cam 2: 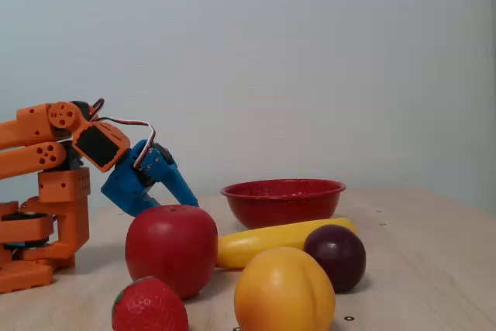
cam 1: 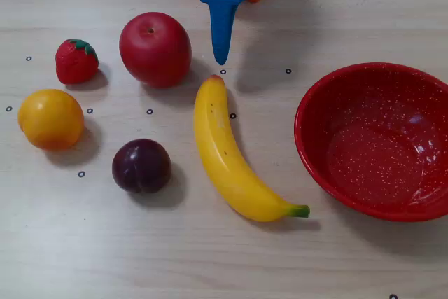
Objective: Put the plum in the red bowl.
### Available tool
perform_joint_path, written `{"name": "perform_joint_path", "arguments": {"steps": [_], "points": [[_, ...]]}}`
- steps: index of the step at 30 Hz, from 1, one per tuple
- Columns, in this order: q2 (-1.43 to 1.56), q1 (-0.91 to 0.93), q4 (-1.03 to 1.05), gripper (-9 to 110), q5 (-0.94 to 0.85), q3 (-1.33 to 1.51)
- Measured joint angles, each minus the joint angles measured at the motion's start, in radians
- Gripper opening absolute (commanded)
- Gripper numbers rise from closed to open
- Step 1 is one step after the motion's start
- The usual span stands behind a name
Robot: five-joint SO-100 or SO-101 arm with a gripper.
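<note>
The plum (cam 1: 141, 165) is a small dark purple fruit lying on the wooden table, left of the banana in a fixed view; from the side it shows as the plum (cam 2: 335, 257) in front of the banana's end. The red bowl (cam 1: 378, 145), speckled and with nothing in it, stands at the right; the low fixed view shows the red bowl (cam 2: 283, 199) at the back. My blue gripper (cam 1: 222, 57) points down at the table between the apple and the banana's top end, apart from the plum. Its jaws look open, holding nothing. From the side the gripper (cam 2: 188, 199) hangs behind the apple.
A red apple (cam 1: 155, 49), a strawberry (cam 1: 76, 61) and an orange (cam 1: 50, 118) lie left of and behind the plum. A yellow banana (cam 1: 227, 152) lies between the plum and the bowl. The orange arm base (cam 2: 46, 215) stands at the left.
</note>
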Motion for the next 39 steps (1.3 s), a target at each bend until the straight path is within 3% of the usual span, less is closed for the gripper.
{"name": "perform_joint_path", "arguments": {"steps": [12, 17, 29, 37, 39], "points": [[-0.002, 0.000, 0.000, 0, 0.002, 0.000], [-0.218, 0.000, -0.023, 0, 0.003, -0.066], [-0.815, 0.000, -0.012, 0, 0.069, -0.701], [-1.232, -0.114, 0.224, 0, 0.095, -1.167], [-1.344, -0.112, 0.302, 5, 0.112, -1.299]]}}
